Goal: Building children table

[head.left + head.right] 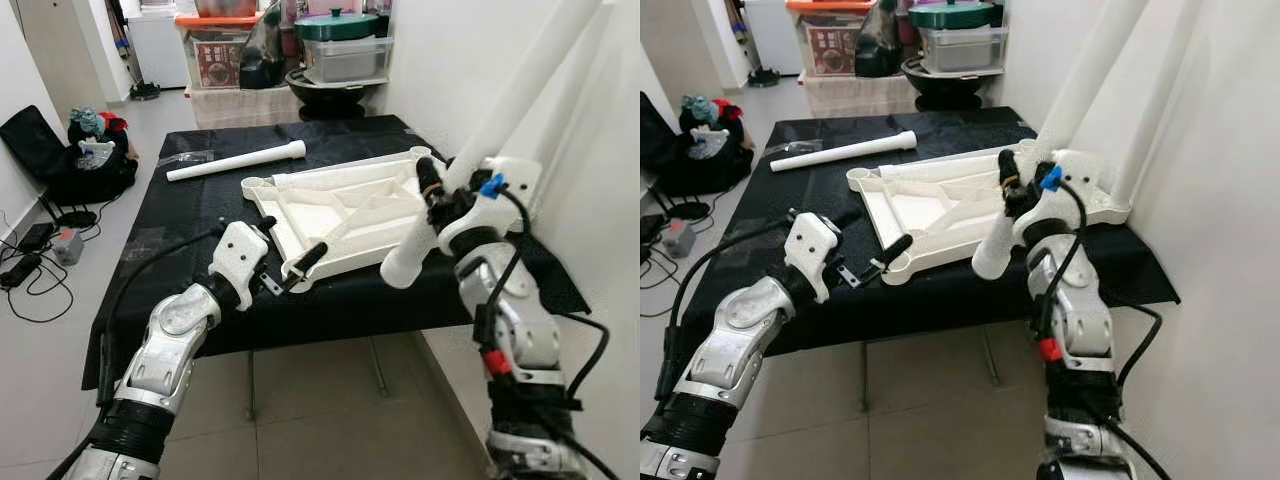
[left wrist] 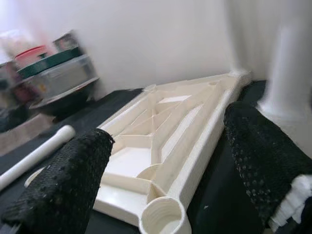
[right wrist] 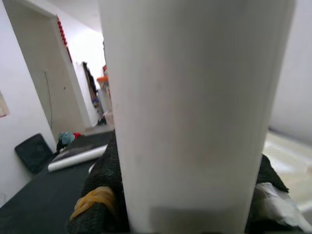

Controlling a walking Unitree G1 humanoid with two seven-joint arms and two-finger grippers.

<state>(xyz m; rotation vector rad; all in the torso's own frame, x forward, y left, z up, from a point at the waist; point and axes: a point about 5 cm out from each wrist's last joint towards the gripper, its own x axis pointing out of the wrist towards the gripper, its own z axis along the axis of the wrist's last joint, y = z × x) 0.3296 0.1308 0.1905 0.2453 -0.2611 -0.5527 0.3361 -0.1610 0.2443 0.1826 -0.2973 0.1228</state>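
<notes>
A white plastic tabletop [image 1: 345, 215] lies upside down on the black-covered table [image 1: 180, 215]. My right gripper [image 1: 440, 200] is shut on a long white leg [image 1: 500, 120], held tilted with its lower end by the tabletop's front right edge. In the right wrist view that leg [image 3: 195, 112] sits between the black fingers [image 3: 100, 195]. A second leg [image 1: 1160, 100] stands upright at the tabletop's front right corner. A third leg [image 1: 235, 162] lies loose at the back left of the table. My left gripper [image 1: 295, 240] is open beside the tabletop's front left corner, whose round socket [image 2: 163, 219] lies between the fingers [image 2: 63, 185].
A white wall [image 1: 600, 200] runs close along the table's right side. Storage boxes and pots [image 1: 335, 50] stand behind the table. A black bag [image 1: 60, 155] and cables [image 1: 30, 270] lie on the floor to the left.
</notes>
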